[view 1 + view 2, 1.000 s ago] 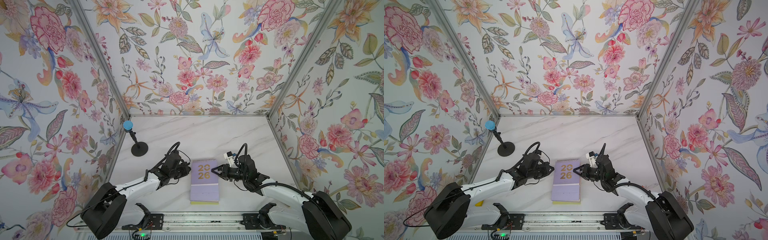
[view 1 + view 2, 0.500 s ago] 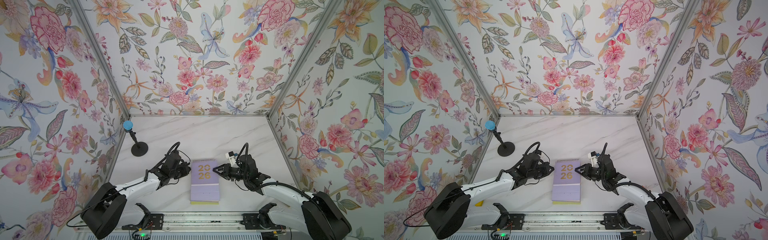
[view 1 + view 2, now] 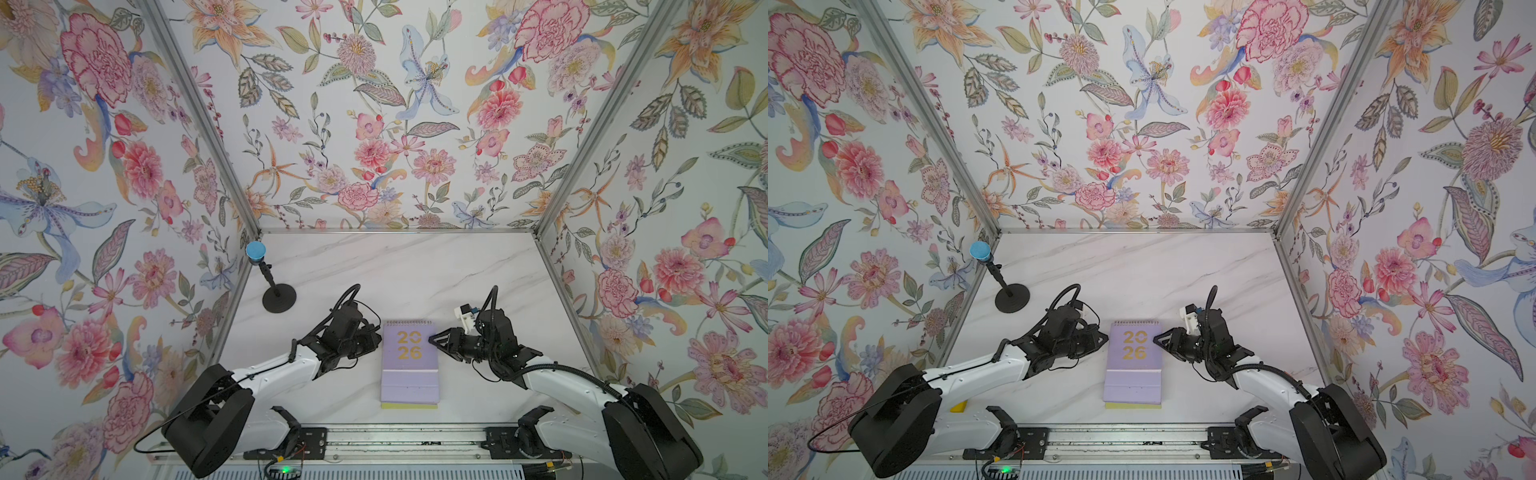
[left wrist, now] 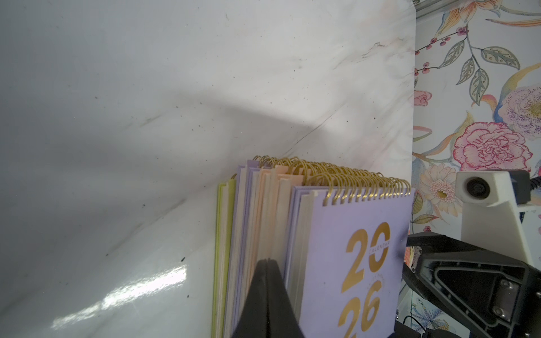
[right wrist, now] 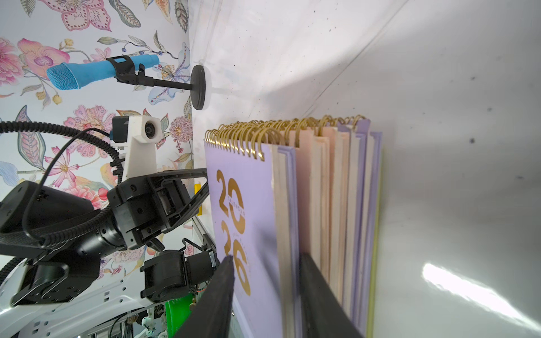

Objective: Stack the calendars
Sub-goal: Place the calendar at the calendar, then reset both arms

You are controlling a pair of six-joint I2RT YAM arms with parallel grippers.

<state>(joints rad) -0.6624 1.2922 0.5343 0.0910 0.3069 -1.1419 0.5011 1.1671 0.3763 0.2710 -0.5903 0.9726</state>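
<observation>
Marble worktop [image 3: 395, 270], near centre: calendars [image 3: 409, 384] in one pile, yellow-green calendar [image 3: 409, 405] peeking out at near end. Left gripper [image 3: 377, 337] clenched, empty, tip at pile's left side. Right gripper [image 3: 431, 338] parted astride top lilac calendar [image 3: 409, 353], right edge, seemingly let go. Judged nearly done: none seen apart, only squaring and backing off left.

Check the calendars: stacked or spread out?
Stacked: the calendars form one flat pile, lilac on top, yellow-green at the bottom; wrist views show peach layers between.
</observation>
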